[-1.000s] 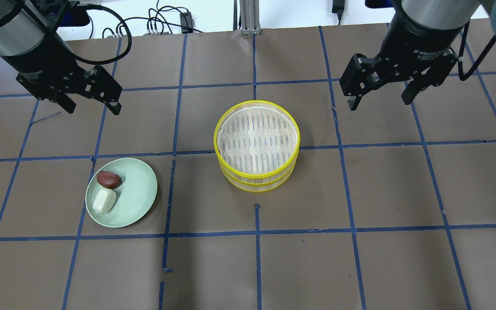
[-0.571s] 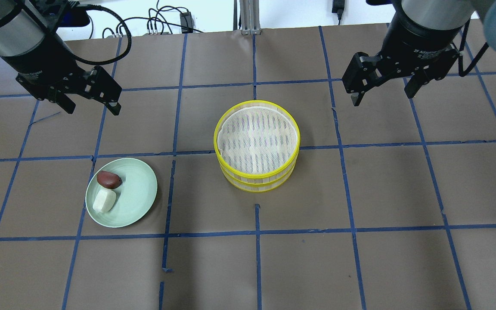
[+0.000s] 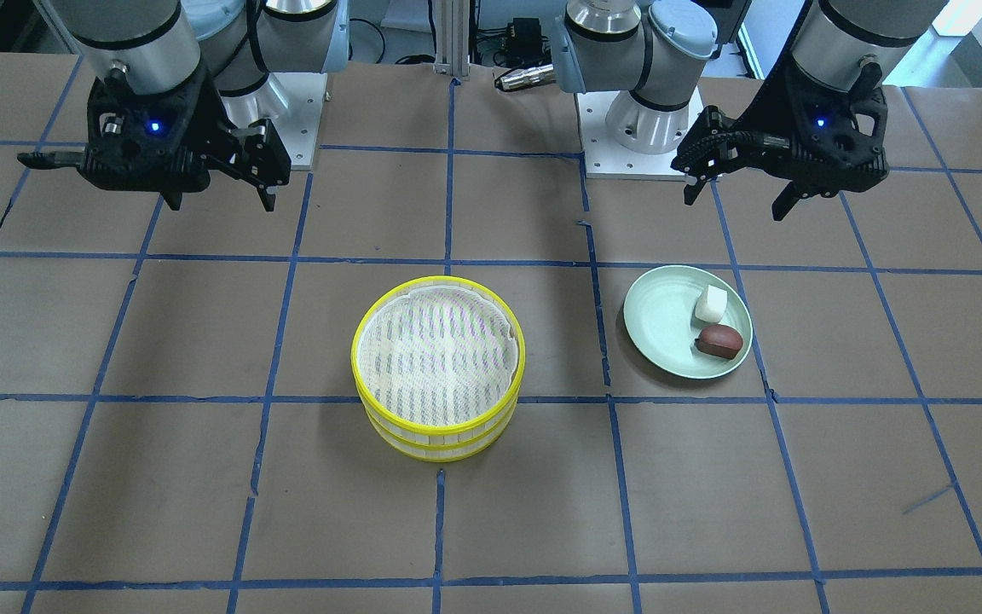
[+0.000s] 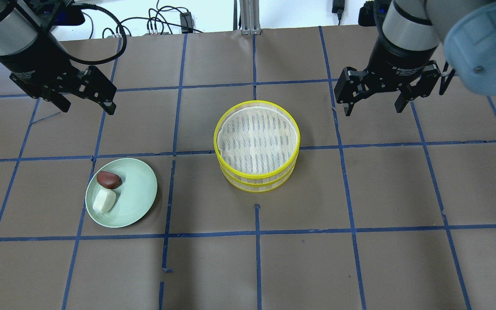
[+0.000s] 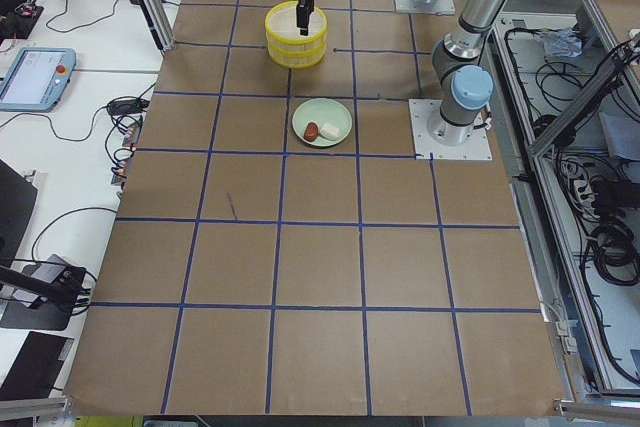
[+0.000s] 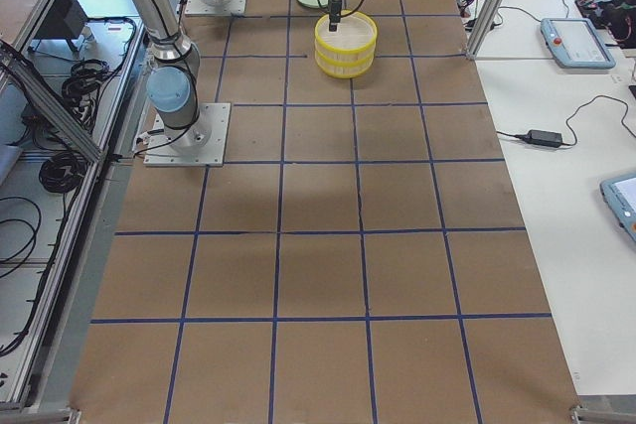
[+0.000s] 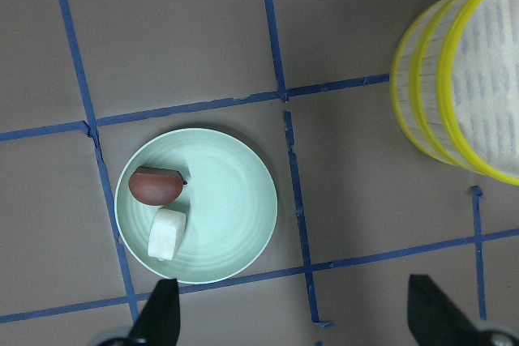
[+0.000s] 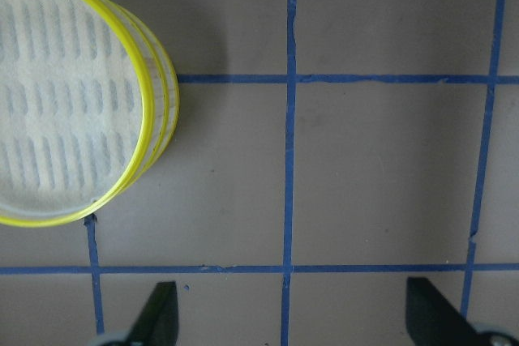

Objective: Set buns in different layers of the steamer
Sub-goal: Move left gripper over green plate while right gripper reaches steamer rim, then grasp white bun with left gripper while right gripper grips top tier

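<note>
Two steamer layers [image 4: 256, 146] with yellow rims stand stacked at the table's middle, the top mesh empty; they also show in the front view [image 3: 438, 377]. The reddish-brown bun [image 4: 109, 179] and the white bun [image 4: 104, 201] lie side by side on the pale green plate [image 4: 138, 198]; the left wrist view shows the brown bun [image 7: 156, 186] and the white bun [image 7: 167, 233]. My left gripper [image 4: 85, 104] is open and empty, high and behind the plate. My right gripper [image 4: 373, 107] is open and empty, behind and to the right of the steamer.
The table [image 4: 403, 193] is brown paper with a grid of blue tape. Cables [image 4: 153, 23] lie beyond its far edge. Both arm bases [image 3: 640, 128] stand at the robot's side of the table.
My right gripper has moved down a little. My left gripper has hardly moved. The buns and steamer have not moved.
</note>
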Controlling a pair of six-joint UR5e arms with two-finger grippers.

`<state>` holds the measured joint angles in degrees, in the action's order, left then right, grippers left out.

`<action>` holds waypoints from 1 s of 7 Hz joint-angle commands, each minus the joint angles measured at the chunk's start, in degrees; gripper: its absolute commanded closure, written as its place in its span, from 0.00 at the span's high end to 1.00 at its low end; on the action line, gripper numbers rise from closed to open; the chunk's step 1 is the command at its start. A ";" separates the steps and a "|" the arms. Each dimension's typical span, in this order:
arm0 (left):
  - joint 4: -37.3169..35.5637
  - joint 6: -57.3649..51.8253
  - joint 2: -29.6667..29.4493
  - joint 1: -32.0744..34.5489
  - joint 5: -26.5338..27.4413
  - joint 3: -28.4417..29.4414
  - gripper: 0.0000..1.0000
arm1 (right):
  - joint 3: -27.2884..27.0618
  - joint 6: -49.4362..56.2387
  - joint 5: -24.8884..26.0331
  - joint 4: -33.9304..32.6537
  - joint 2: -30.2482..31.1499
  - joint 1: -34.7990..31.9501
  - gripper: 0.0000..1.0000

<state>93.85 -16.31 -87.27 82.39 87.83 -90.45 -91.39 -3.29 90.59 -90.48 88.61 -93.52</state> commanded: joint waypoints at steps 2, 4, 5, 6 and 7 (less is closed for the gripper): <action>-5.47 -5.39 -0.45 -4.32 5.42 -11.01 0.97 | -0.98 -9.97 0.64 -14.87 -13.26 -7.61 0.97; -16.18 -7.93 -3.24 -9.85 6.82 -20.68 0.97 | -1.78 -12.86 0.02 -19.88 -19.15 -8.87 0.88; -22.86 -11.16 -7.26 -11.79 6.83 -23.25 0.97 | -1.95 -14.19 0.02 -19.82 -20.48 -9.48 0.81; -25.01 -11.89 -11.92 -12.07 7.70 -23.97 0.98 | -3.35 -14.38 0.02 -19.91 -20.32 -9.40 0.68; -24.77 -11.72 -14.31 -12.08 7.97 -24.50 0.98 | -4.58 -14.38 -0.15 -20.26 -20.41 -9.40 0.45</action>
<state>70.73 -27.45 -97.58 70.80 95.24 -113.74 -94.50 -17.32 90.58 -110.28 68.53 -102.82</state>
